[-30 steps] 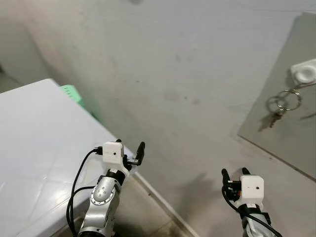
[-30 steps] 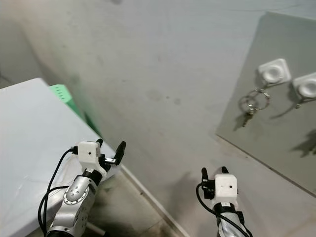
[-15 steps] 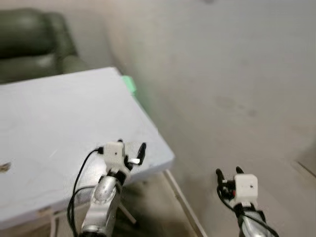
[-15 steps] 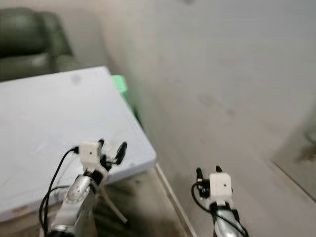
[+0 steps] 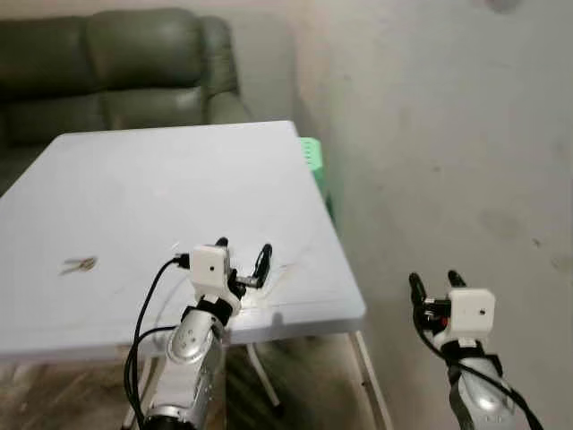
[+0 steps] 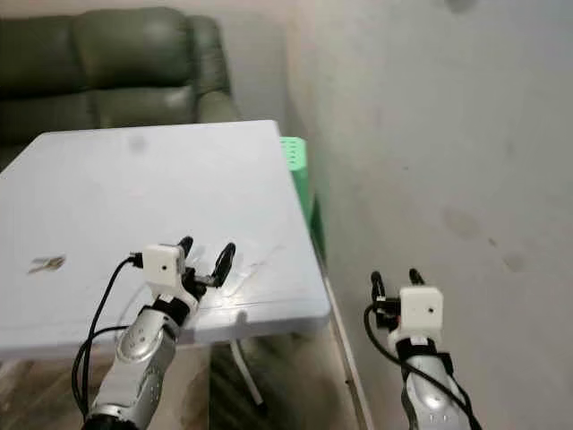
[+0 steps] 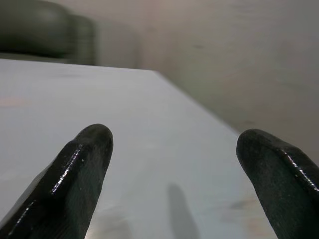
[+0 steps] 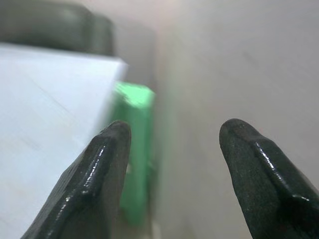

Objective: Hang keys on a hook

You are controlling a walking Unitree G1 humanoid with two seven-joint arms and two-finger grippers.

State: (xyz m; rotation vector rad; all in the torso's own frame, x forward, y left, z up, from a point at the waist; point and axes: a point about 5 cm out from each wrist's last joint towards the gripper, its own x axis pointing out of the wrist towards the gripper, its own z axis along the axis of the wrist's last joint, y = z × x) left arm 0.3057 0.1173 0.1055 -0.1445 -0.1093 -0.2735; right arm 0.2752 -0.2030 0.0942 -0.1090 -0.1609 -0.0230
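Note:
A small metal object that looks like keys (image 5: 79,264) lies flat on the white table (image 5: 134,188), near its left side. My left gripper (image 5: 243,249) hovers open just above the table's front right part, well to the right of the keys, with nothing between its fingers. In the left wrist view the black fingertips (image 7: 92,144) stand wide apart over the bare tabletop. My right gripper (image 5: 433,279) is open and empty off the table's right edge, close to the wall. Its wrist view looks past the table corner.
A dark green sofa (image 5: 116,72) stands behind the table. A green plastic stool or crate (image 5: 313,157) sits between the table's far right corner and the plain grey wall (image 5: 448,134). The table's legs (image 5: 264,385) show below its front edge.
The camera has swung left: the wall board with hooks and hanging keys has left the picture, and the table and sofa have come into it. Both grippers have stayed open.

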